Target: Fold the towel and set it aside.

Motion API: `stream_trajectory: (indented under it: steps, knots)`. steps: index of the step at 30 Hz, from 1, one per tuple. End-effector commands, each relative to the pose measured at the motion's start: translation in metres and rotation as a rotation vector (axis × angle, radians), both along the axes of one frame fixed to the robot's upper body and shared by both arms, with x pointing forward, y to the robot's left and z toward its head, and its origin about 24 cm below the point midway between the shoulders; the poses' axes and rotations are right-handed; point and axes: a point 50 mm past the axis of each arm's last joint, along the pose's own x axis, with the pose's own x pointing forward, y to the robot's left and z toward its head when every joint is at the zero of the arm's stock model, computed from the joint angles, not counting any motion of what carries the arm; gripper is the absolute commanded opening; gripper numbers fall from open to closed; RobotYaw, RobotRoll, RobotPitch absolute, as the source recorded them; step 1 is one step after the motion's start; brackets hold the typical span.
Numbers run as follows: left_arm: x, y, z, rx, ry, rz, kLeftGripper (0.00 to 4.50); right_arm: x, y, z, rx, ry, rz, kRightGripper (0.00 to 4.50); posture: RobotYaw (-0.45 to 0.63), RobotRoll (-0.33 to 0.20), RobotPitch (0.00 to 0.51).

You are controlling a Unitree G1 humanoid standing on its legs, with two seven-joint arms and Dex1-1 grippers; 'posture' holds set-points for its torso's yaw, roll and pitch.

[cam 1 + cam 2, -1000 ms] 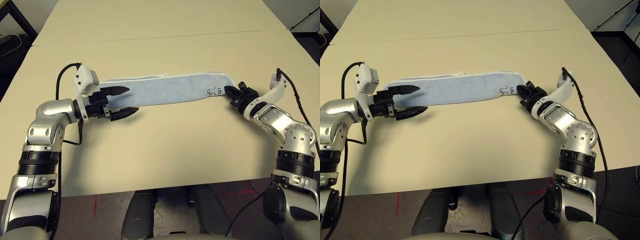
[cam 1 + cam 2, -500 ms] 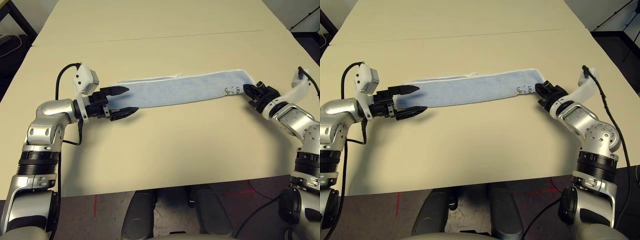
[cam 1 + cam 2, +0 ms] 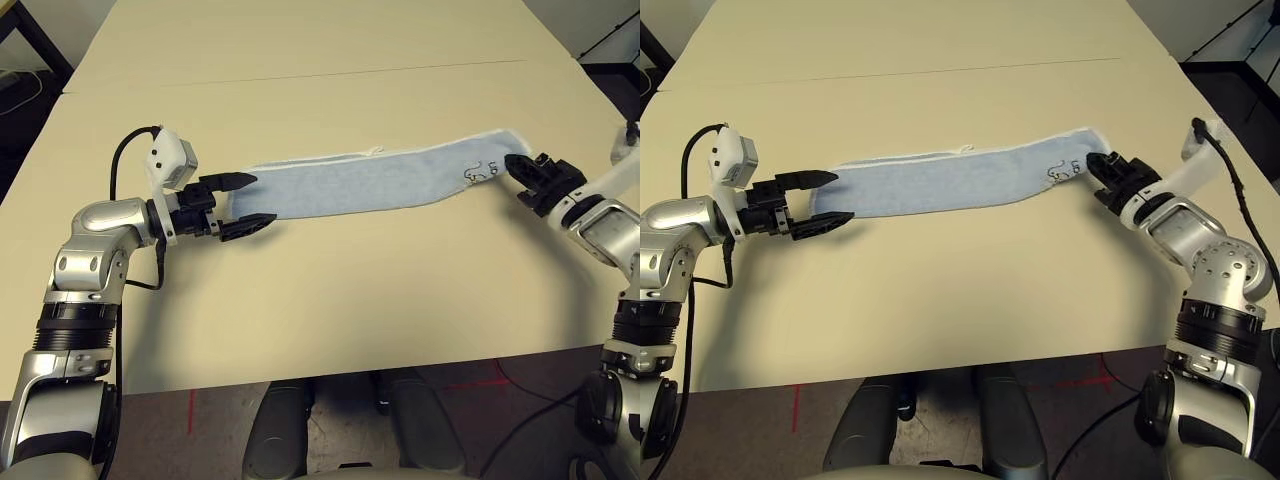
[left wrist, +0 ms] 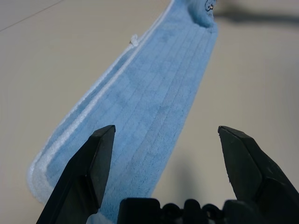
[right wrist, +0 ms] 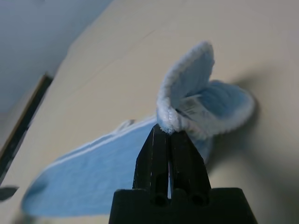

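I see my right gripper [image 3: 512,163] pinching the towel [image 3: 370,182] at its 3 o'clock end; my left gripper [image 3: 250,200], fingers wide, straddles its 9 o'clock end on the desk [image 3: 330,290].

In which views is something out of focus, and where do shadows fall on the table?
Left wrist view: the open left gripper's near fingers and the towel's far end look soft. Right wrist view: the far table is blurred, and the pinched towel end casts a shadow beside it. Left eye view: a faint shadow lies under the left gripper; no glare on the table.
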Motion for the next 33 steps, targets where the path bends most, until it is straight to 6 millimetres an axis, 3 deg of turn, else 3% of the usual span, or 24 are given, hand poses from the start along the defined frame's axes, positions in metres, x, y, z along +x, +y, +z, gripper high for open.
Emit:
stream_trajectory:
  steps: [1, 11, 18, 33]
  knots:
    - [-0.004, 0.002, 0.001, 0.013, -0.001, 0.000, 4.50, -0.003, 0.013, 0.006, -0.067, -0.041, 0.087, 0.03, 0.03, 0.000, 0.243]
    - [-0.003, 0.002, 0.001, 0.013, -0.002, 0.006, 4.50, -0.008, 0.036, 0.008, -0.194, -0.087, 0.268, 0.03, 0.04, 0.000, 0.244]
    - [-0.002, 0.001, 0.001, 0.010, -0.004, 0.007, 4.50, -0.005, 0.056, -0.004, -0.341, -0.080, 0.337, 0.03, 0.04, 0.000, 0.244]
    - [-0.004, 0.003, 0.001, 0.009, -0.001, 0.019, 4.50, 0.005, 0.104, -0.011, -0.383, -0.072, 0.409, 0.03, 0.05, 0.000, 0.245]
